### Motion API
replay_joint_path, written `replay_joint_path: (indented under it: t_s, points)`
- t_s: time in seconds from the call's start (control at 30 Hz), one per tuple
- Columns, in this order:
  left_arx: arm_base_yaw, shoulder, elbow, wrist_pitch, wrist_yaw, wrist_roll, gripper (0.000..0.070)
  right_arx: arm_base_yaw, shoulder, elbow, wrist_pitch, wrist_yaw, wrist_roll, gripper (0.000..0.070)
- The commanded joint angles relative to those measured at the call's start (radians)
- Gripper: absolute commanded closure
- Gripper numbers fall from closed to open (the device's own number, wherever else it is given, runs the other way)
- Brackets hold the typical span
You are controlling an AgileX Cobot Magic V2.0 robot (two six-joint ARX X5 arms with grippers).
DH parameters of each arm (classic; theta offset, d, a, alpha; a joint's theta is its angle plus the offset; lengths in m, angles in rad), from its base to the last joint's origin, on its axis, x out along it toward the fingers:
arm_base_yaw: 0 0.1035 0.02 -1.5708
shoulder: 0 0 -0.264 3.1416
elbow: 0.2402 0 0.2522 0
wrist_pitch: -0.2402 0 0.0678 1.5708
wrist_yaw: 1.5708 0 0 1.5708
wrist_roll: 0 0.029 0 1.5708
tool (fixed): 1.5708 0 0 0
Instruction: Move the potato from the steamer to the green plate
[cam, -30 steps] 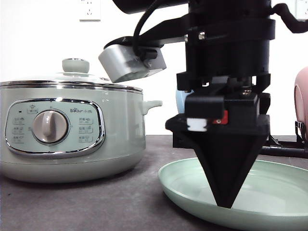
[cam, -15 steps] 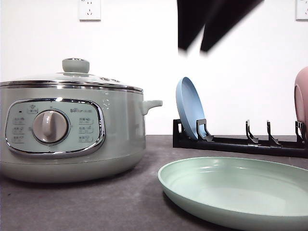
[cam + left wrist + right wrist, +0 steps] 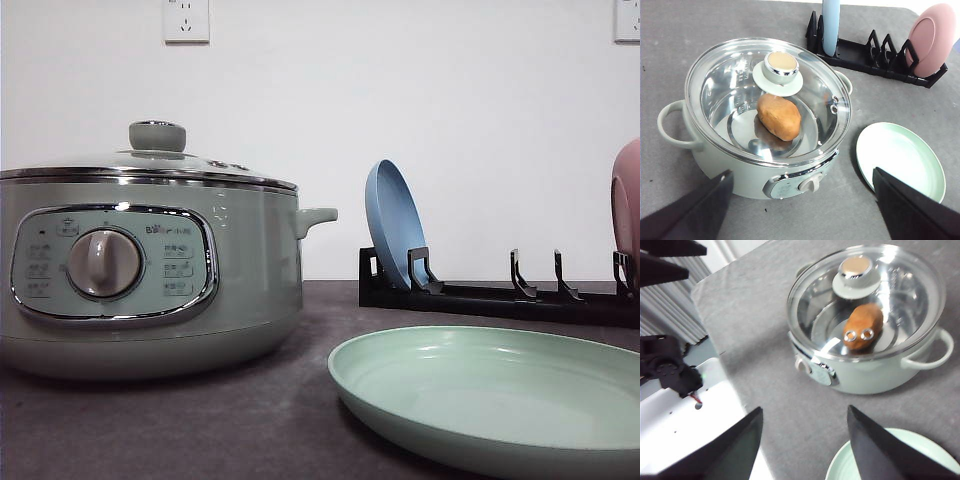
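The pale green steamer (image 3: 150, 270) stands on the left of the table with its glass lid on. Through the lid I see the orange-brown potato (image 3: 779, 116) lying on the steamer's metal floor, below the lid knob (image 3: 781, 65). The potato (image 3: 863, 325) and steamer (image 3: 870, 360) also appear from the other side. To the steamer's right the green plate (image 3: 490, 400) lies flat with nothing on it. My left gripper (image 3: 802, 172) hangs high above the steamer's front, open and holding nothing. My right gripper (image 3: 805, 409) is high over the table beside the green plate (image 3: 890, 457), open and holding nothing.
A black dish rack (image 3: 500, 300) stands behind the plate. It holds an upright blue plate (image 3: 395, 225) and, at its right end, a pink dish (image 3: 932, 40). The table edge and a white base (image 3: 685, 435) lie beyond the steamer's panel side.
A gripper that hung low over the green plate in the front view has risen up and out of that view.
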Motion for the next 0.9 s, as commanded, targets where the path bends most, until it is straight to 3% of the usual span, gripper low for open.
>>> replay_joint_path:
  t_s: [0.0,0.4,0.67,0.87]
  points:
    - [-0.003,0.006,0.024,0.01,0.004,0.011,0.0134,0.004,0.009,0.014,0.001,-0.007,-0.012,0.0365]
    - [-0.003,0.048,0.043,0.07,0.004,-0.013,0.0135,0.004,0.009,0.014,0.001,-0.006,-0.012,0.0365]
    - [-0.042,0.305,0.256,0.056,-0.001,-0.003,0.0136,0.004,0.009,0.014,0.0,0.005,-0.012,0.0365]
    - [-0.116,0.53,0.44,0.031,-0.076,0.018,0.0139,0.004,0.008,0.014,-0.005,0.005,-0.012,0.0365]
